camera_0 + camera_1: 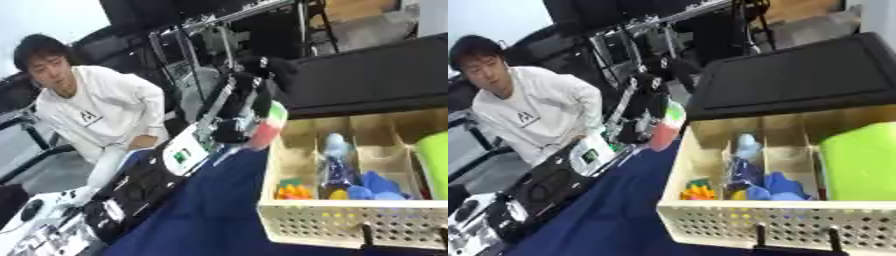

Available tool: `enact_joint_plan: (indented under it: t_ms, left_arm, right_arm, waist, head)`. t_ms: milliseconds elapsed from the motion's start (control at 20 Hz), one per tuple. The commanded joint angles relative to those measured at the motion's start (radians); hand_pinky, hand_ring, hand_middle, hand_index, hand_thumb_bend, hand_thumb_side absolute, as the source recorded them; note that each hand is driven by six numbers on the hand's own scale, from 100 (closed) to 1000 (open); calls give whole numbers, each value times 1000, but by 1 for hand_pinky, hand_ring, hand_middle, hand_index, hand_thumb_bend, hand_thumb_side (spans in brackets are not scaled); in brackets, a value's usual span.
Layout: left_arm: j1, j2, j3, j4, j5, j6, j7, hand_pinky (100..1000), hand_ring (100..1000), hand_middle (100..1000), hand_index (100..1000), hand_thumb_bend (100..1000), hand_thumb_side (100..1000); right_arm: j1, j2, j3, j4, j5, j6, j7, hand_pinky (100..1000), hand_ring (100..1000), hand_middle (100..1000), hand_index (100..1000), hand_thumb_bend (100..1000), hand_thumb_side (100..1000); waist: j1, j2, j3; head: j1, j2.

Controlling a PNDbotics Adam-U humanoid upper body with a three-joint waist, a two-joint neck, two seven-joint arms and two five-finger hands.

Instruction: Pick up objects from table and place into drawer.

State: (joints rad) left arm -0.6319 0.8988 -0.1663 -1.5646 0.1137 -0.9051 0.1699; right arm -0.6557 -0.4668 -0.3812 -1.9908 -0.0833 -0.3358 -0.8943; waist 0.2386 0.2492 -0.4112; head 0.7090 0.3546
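My left hand [231, 131] hangs at the end of a black arm with silver links, just left of the drawer's far left corner. Its fingers are curled round a red, white and green toy watermelon slice [268, 128], held tilted above the blue tablecloth beside the drawer's wall. The cream drawer [350, 222] has a perforated front and several compartments. Inside lie blue objects [372, 184], a pale blue piece [335, 144], an orange and yellow toy [293, 191] and a large lime-green object [859, 160]. My right hand does not show.
A dark blue cloth [201, 215] covers the table. My black and white left arm reaches over its left side. A person in a white top [96, 115] sits at the far left. A black cabinet top [798, 75] stands above the drawer.
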Motion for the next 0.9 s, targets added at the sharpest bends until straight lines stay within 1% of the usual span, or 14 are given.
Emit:
enact_joint_plan:
  t_ms: [50, 100, 150, 200, 250, 300, 350, 400, 450, 500, 550, 600, 700, 900]
  left_arm:
    - [-5, 31, 9, -43, 32, -2, 87, 477, 688, 570, 370, 100, 482]
    - [-5, 27, 11, -39, 57, -2, 141, 477, 688, 570, 370, 100, 482]
    - [-7, 24, 9, -31, 77, -2, 188, 500, 720, 612, 400, 137, 553]
    - [-10, 22, 4, -23, 91, -2, 223, 540, 752, 660, 493, 219, 644]
    - [-12, 23, -3, -13, 90, -2, 238, 593, 794, 731, 649, 372, 701]
    - [-14, 23, -8, -2, 80, -2, 240, 782, 921, 905, 1000, 591, 833]
    - [-11, 30, -24, -1, 41, -2, 198, 871, 977, 986, 1000, 668, 877]
    - [-9, 33, -38, -14, 3, -2, 141, 892, 1000, 1000, 1000, 710, 933]
    - [-9, 32, -48, -37, -18, -2, 91, 889, 1000, 1000, 1000, 716, 964]
    - [-11, 31, -55, -64, -25, -2, 49, 878, 1000, 1000, 1000, 695, 998]
    - [-15, 31, -63, -95, -23, -2, 16, 874, 1000, 1000, 1000, 708, 993]
    - [-18, 31, -69, -122, -12, -2, -11, 874, 1000, 1000, 1000, 679, 1000]
    - [-16, 33, -73, -152, 15, -2, -50, 856, 1000, 1000, 1000, 663, 989]
    - [3, 38, -52, -140, 60, -2, -82, 851, 993, 1000, 1000, 655, 960]
  right_arm:
    - [-17, -7, 11, -9, -5, -5, -13, 511, 682, 568, 649, 100, 663]
    - [-20, -5, 14, -9, -6, -4, -13, 511, 682, 568, 649, 100, 663]
    - [-23, -2, 18, -9, -7, -3, -13, 510, 682, 568, 651, 100, 662]
    - [-27, 1, 22, -9, -9, -3, -13, 509, 682, 568, 650, 100, 668]
    - [-29, 2, 25, -9, -9, -3, -13, 509, 681, 568, 651, 100, 670]
    - [-30, 3, 27, -9, -10, -4, -13, 509, 681, 568, 651, 100, 673]
    - [-30, 3, 29, -9, -10, -4, -13, 508, 681, 568, 651, 100, 675]
    - [-30, 3, 30, -9, -10, -5, -13, 507, 681, 568, 651, 100, 670]
    - [-29, 5, 31, -9, -11, -4, -13, 507, 681, 568, 650, 100, 666]
    - [-30, 7, 33, -9, -12, -2, -13, 506, 681, 568, 650, 100, 668]
    - [-30, 8, 34, -9, -12, -2, -13, 507, 682, 568, 651, 100, 692]
    - [-30, 8, 35, -9, -12, -1, -13, 507, 682, 568, 651, 100, 671]
    - [-29, 7, 33, -9, -11, -3, -13, 507, 681, 568, 650, 100, 674]
    - [-30, 0, 30, -9, -8, -7, -13, 506, 681, 567, 651, 100, 674]
  waist:
    - [-13, -23, -2]
    - [-13, -25, -4]
    - [-13, -25, -7]
    - [-13, -26, -9]
    - [-13, -25, -10]
    - [-13, -25, -11]
    - [-13, -25, -11]
    - [-13, -24, -12]
    - [-13, -24, -12]
    - [-13, -23, -12]
    - [-13, -22, -13]
    - [-13, -20, -14]
    - [-13, -20, -15]
    - [-13, -20, -8]
  head:
    - [8, -9]
    - [12, -12]
    - [14, -17]
    - [17, -20]
    - [18, -21]
    - [19, -22]
    - [20, -23]
    - [21, -25]
    - [21, -27]
    - [23, -28]
    - [27, -28]
    - [30, -29]
    - [30, -25]
    - [18, -21]
